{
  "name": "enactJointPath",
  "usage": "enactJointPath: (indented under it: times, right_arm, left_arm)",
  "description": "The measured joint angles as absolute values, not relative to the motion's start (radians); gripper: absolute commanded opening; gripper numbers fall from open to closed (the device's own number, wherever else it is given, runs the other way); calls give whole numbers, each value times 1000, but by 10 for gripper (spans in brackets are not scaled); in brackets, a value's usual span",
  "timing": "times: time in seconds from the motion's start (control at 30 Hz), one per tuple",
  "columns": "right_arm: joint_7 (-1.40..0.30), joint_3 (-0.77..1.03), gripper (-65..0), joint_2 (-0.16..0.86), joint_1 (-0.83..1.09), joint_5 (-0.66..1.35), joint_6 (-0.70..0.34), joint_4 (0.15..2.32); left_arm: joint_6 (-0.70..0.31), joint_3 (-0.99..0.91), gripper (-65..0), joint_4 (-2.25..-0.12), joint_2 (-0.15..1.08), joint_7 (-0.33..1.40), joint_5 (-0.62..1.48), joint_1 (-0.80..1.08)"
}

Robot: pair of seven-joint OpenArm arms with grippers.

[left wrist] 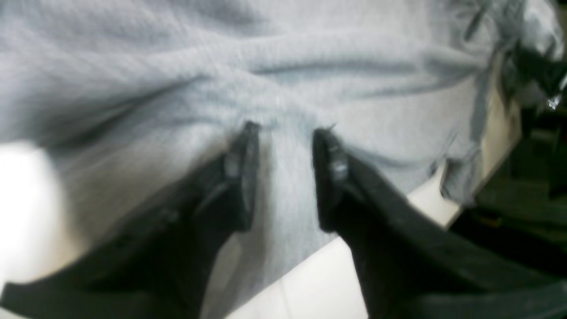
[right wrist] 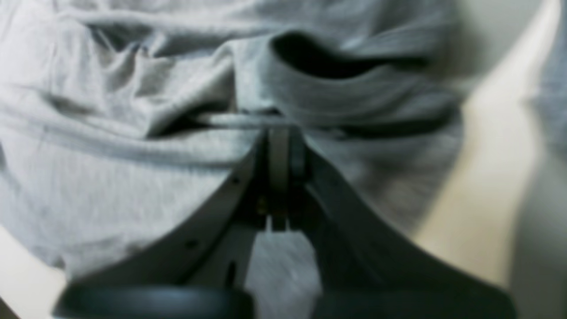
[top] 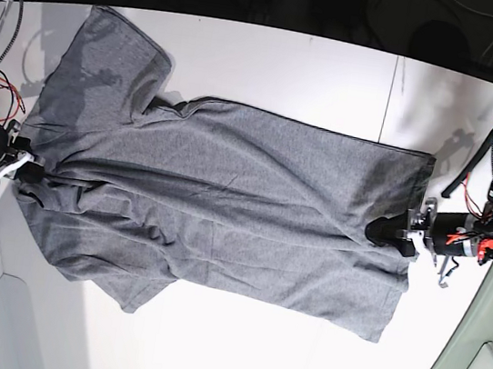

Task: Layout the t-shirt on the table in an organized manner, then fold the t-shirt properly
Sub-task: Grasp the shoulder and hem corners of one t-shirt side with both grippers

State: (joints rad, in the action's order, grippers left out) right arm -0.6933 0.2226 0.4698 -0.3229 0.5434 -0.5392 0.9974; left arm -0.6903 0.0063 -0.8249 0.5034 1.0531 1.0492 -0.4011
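Garment: the heather-grey short-sleeved cotton t-shirt (top: 226,200) is being shown stretched lengthwise across the large flat white table (top: 290,71), collar end at the right gripper, hem end at the left gripper.
Right gripper (right wrist: 279,128): its jaws are being held together, clamped on a ridge of cloth just below the ribbed crew neck (right wrist: 336,88).
Left gripper (left wrist: 283,133): its jaws are being seen standing apart, with shirt fabric lying between and ahead of them; no pinch is being made.
Layout stage: largely being achieved; the body is lying open and both sleeves are being shown spread to either side of the right gripper.
Remaining flaws: long creases are running from gripper to gripper along the shirt's middle, and bunching is being seen just ahead of the right gripper.
Fold stage: judged as not yet being started; no panel is lying doubled over.
Outstanding: smoothing, release of the collar end, then every fold.
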Motion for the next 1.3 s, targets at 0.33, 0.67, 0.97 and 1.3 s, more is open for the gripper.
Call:
enactJointPath:
  times: [0.33, 0.67, 0.97, 1.3]
  right_arm:
    - [-812, 379, -472, 509, -49, 699, -546, 1323]
    - [-807, 480, -344, 506, 219, 743, -543, 1341]
    - [-730, 482, -344, 461, 265, 726, -545, 1325]
    - [-710, 483, -344, 362, 238, 707, -546, 1325]
  left_arm:
    - [-690, 5, -347, -939, 649, 1026, 1104, -210]
    - [-690, -2, -299, -939, 648, 885, 947, -146]
    - [-705, -7, -299, -943, 586, 779, 801, -141]
    - [-705, -13, -299, -947, 563, 756, 796, -119]
